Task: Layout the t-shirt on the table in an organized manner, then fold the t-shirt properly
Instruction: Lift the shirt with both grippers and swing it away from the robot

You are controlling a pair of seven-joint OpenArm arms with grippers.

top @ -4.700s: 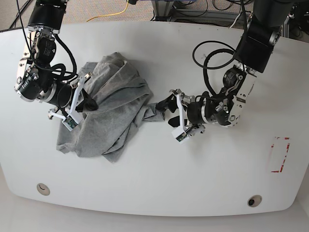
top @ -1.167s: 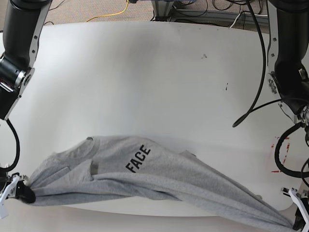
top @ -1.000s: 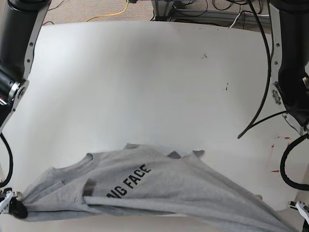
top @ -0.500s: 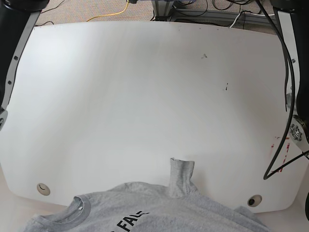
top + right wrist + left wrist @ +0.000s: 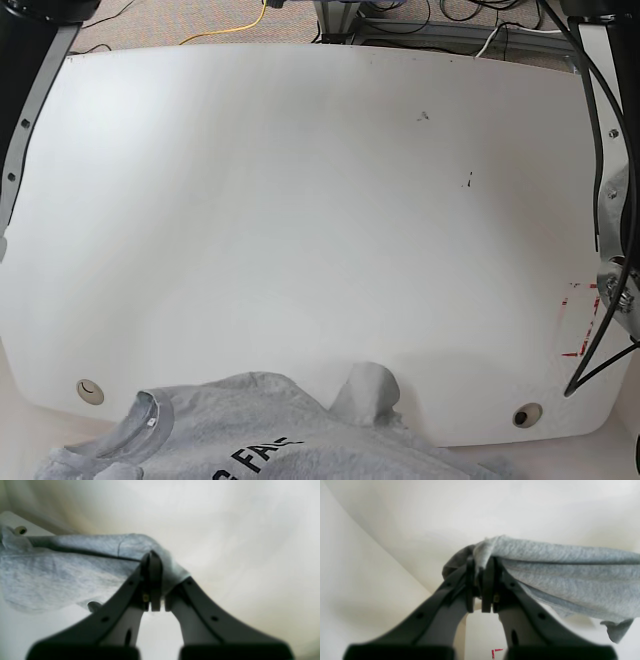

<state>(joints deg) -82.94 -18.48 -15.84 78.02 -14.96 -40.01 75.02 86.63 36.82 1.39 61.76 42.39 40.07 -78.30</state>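
Observation:
The heather-grey t-shirt (image 5: 240, 425) hangs over the front edge of the white table (image 5: 300, 200), mostly cut off by the bottom of the base view. Its collar (image 5: 150, 415), part of the dark lettering (image 5: 250, 461) and one sleeve (image 5: 366, 390) are held up in the air above the table. In the left wrist view my left gripper (image 5: 480, 565) is shut on a bunched edge of the t-shirt (image 5: 557, 572), which stretches away to the right. In the right wrist view my right gripper (image 5: 152, 560) is shut on another edge of the t-shirt (image 5: 62, 572), which runs off to the left. Neither gripper shows in the base view.
Two round grommet holes (image 5: 90, 390) (image 5: 526, 415) sit near the table's front edge. A red dashed marking (image 5: 585, 320) lies at the right. Arm links and cables run along the left edge (image 5: 25, 110) and right edge (image 5: 610, 200). Cables lie on the floor behind the table.
Over the last second the t-shirt has been drawn toward the front edge and partly out of the base view. Since half a second ago the upright sleeve has flopped down.

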